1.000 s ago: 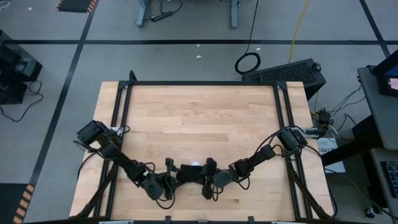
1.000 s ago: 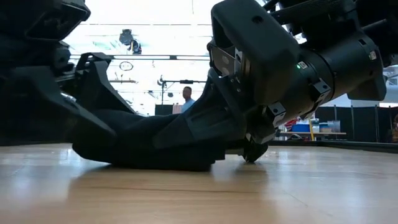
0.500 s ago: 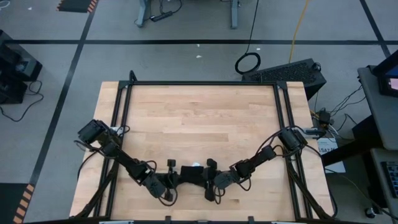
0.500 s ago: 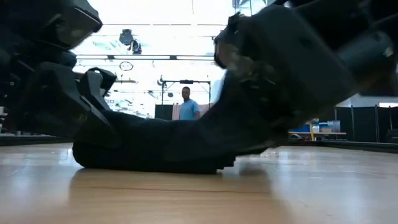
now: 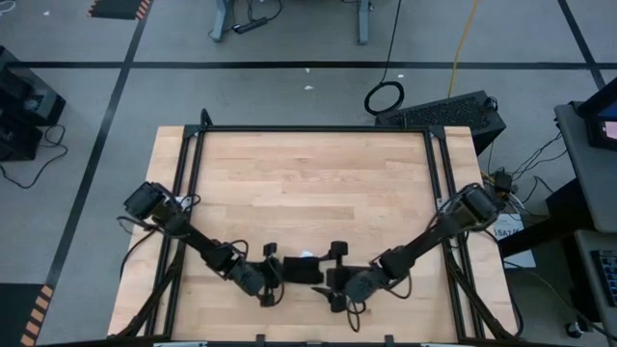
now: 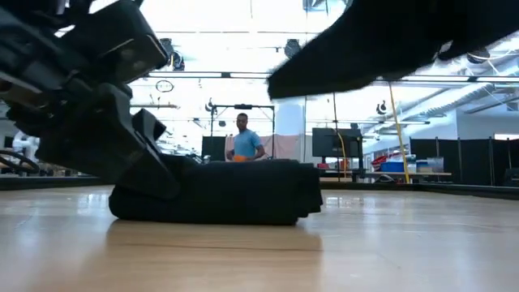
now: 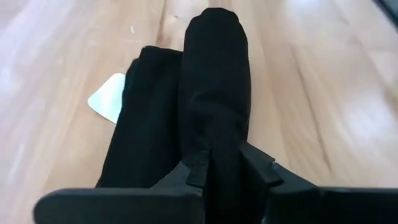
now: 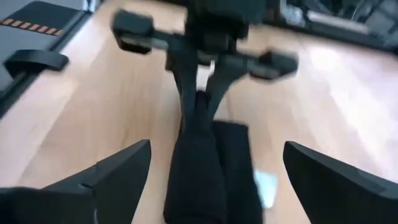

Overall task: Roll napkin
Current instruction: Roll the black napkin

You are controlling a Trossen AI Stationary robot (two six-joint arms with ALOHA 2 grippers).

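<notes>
The black napkin (image 5: 303,271) lies as a short thick roll on the wooden table near its front edge, a small white tag (image 7: 109,98) sticking out from under its far side. My left gripper (image 5: 278,273) is at the roll's left end, shut on it. My right gripper (image 5: 335,277) hangs open above the roll's right end; in the right wrist view its fingers (image 8: 124,165) stand wide apart, well clear of the napkin (image 8: 205,168). The low view shows the napkin (image 6: 219,191) resting flat on the table. My left gripper pinches the left end of the napkin's thicker upper roll (image 7: 217,143) between its two fingers (image 7: 198,169). The fingers come from the table's left, slanting down, and lie along the roll. The napkin rests on the table, its flatter part beside the fingers.
Black frame rails (image 5: 188,164) run along the table's left, right and far edges. Bare wood (image 5: 308,183) spreads over the far half of the table. A person (image 6: 243,142) stands in the room well beyond the table.
My right gripper has let go of the napkin's right end, opened, and risen up and back toward the table's right edge, rolling as it went. The napkin's right end still rests on the table. My left gripper has rolled and shut on the left end.
</notes>
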